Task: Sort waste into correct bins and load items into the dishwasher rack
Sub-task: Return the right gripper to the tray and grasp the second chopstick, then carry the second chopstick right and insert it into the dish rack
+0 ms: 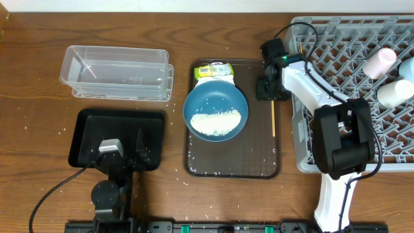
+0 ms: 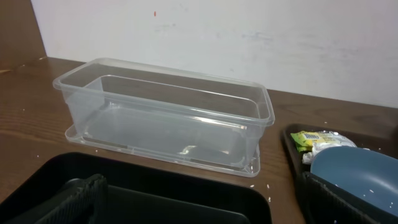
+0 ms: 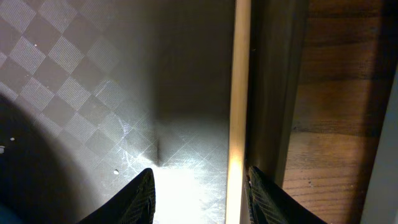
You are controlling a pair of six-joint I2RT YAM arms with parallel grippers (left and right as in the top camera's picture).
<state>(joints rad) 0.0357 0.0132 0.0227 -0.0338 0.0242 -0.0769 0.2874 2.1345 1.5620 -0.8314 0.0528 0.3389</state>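
Observation:
The dark-blue bowl [image 1: 215, 103] sits on a brown serving tray [image 1: 259, 162] and holds white rice [image 1: 215, 123]. A yellow-green snack wrapper [image 1: 213, 70] lies behind it and shows again [image 2: 309, 138]. A wooden chopstick [image 1: 273, 120] lies along the tray's right edge. My right gripper [image 1: 268, 87] hovers low over the tray's far right corner, open, with the chopstick [image 3: 237, 112] between its fingers, close to the right fingertip [image 3: 264, 196]. My left gripper [image 1: 119, 155] stands wide open over the black tray [image 1: 87, 129]. The clear tub [image 1: 116, 71] is empty.
The grey dishwasher rack [image 1: 349, 58] fills the right side and holds a pink cup [image 1: 378, 63], a white cup [image 1: 394, 92] and a light-blue cup [image 1: 409, 66]. Loose rice grains [image 1: 181, 171] dot the table by the brown tray. The right arm reaches across the rack's left edge.

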